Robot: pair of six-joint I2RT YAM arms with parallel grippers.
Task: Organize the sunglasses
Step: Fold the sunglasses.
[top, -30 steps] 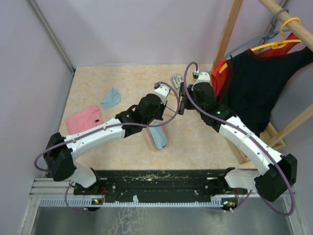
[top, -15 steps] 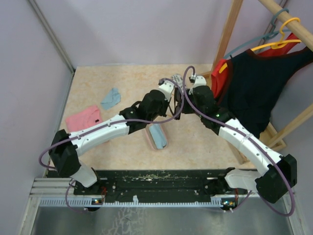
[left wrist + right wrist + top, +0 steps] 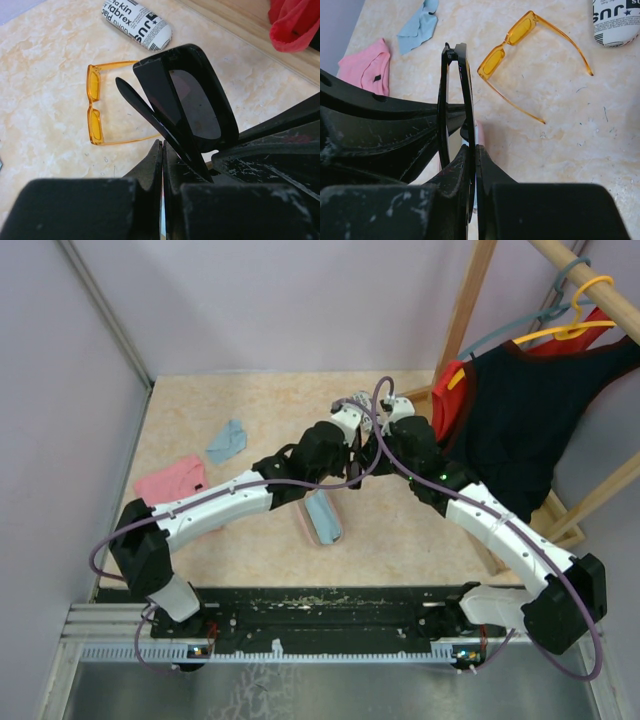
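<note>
Change: I am watching the left gripper (image 3: 163, 150) swinging in toward the printed case (image 3: 137, 25), meeting the right gripper (image 3: 473, 150);
Grips: only the right is pinching the black sunglasses (image 3: 192, 105), lifted near that case;
Orange sunglasses (image 3: 95, 110): lying unfolded beside the case;
Meaning: I am judging folding under way.

Printed case (image 3: 137, 25) nr wood rack (image 3: 240, 27); blue cloth (image 3: 227, 440), pink cloth (image 3: 170, 482) at L.

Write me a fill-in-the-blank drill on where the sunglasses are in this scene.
1. Only the right end effector grips the black sunglasses; the loose pair has an ___ frame.
2. The printed case is lettered in black on ___.
3. Beside the blue cloth lies a ___ cloth.
Missing: orange; white; pink.
</note>
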